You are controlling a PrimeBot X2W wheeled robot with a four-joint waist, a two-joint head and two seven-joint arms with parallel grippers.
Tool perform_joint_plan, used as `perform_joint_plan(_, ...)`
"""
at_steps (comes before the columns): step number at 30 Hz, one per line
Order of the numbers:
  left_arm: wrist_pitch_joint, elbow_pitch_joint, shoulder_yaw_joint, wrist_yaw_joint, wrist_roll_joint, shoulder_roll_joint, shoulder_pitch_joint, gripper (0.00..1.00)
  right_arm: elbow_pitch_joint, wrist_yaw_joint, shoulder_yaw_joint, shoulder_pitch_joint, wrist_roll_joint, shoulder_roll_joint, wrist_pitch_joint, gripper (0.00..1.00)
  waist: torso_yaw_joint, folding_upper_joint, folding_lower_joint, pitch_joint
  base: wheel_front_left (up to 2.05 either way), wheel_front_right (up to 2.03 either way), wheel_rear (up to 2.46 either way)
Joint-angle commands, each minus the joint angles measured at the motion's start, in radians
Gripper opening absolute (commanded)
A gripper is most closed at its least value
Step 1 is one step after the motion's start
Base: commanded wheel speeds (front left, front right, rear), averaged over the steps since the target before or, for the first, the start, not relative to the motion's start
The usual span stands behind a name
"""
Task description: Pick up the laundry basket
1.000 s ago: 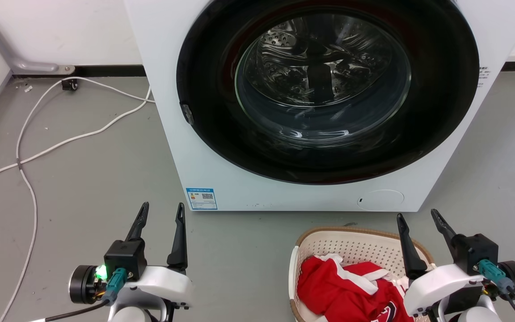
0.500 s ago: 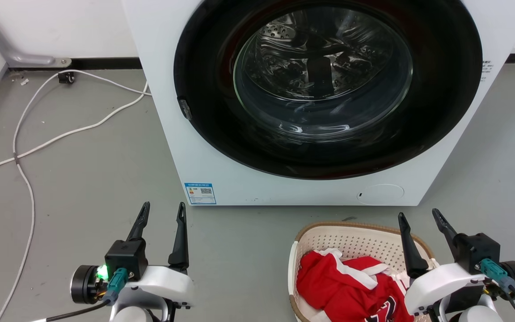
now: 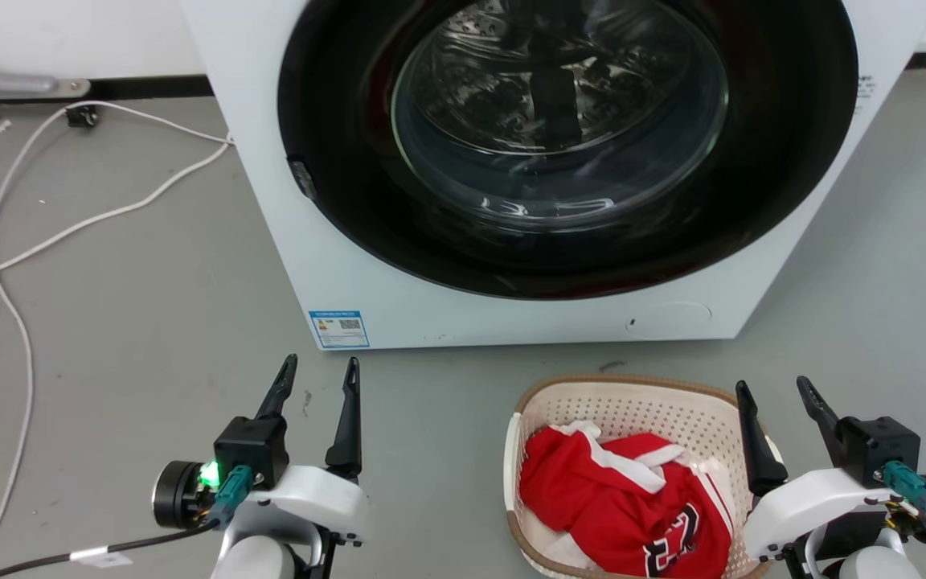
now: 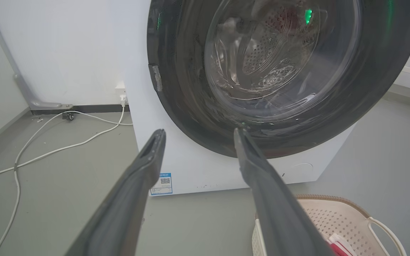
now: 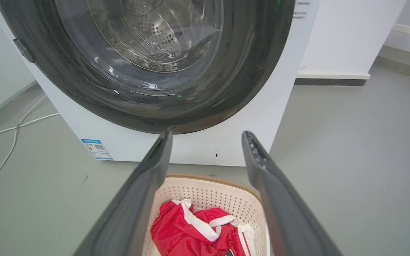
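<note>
A: Picking out the basket (image 3: 640, 414) — sits low on the floor (image 3: 149, 322), under and just left of the right gripper (image 3: 773, 384), red shirt (image 3: 592, 490) inside.
B: Spread wide there, gripping nothing. Inner finger (image 3: 753, 438) crossing the basket's right rim in the head view; above it, not touching.
A: Framed between those fingers from the right wrist, lower down, washer (image 5: 198, 147) beyond.
B: And the left gripper (image 3: 322, 360)?
A: Wide open as well, empty. Well apart — basket off to its right, across the floor.
B: Nearer the right arm, then, no contest. Long axis?
A: Seems to run across the fingers, along the washer's front, with handles (image 3: 510, 466) on the left and right flanks. Near end cut off, so no certainty.
B: Probably calls for both arms: right dropping onto the handle beside it, left swinging well rightward for the other.
</note>
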Motion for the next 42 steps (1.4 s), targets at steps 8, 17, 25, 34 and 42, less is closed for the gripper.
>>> perform_joint_plan(8, -0.003, 0.059, -0.033, -0.014, -0.023, 0.0, -0.048, 1.0, 0.052, 0.0, -0.018, -0.036, 0.02, 0.003, -0.017, 1.0, -0.058, 0.0, 0.0, 0.062, 0.0, 0.0, 0.0)
perform_joint_plan(17, -0.003, 0.171, -0.074, -0.03, -0.041, 0.0, -0.106, 1.0, 0.155, 0.0, -0.029, -0.091, 0.035, 0.003, -0.031, 1.0, -0.117, 0.0, 0.0, 0.134, 0.0, 0.0, 0.0)
perform_joint_plan(25, -0.003, 0.322, -0.128, -0.052, -0.064, 0.001, -0.199, 1.0, 0.293, 0.0, -0.036, -0.162, 0.039, 0.003, -0.024, 1.0, -0.154, 0.0, 0.0, 0.21, 0.0, 0.0, 0.0)
perform_joint_plan(34, 0.02, 0.525, -0.172, -0.074, -0.103, 0.0, -0.332, 1.0, 0.504, 0.0, -0.028, -0.286, 0.053, 0.003, -0.034, 1.0, -0.192, 0.0, 0.0, 0.304, 0.0, 0.0, 0.0)
perform_joint_plan(42, 0.072, 0.684, -0.191, -0.084, -0.116, 0.004, -0.46, 1.0, 0.718, 0.0, -0.015, -0.425, 0.076, 0.003, -0.042, 1.0, -0.222, 0.0, 0.0, 0.385, 0.0, 0.0, 0.0)
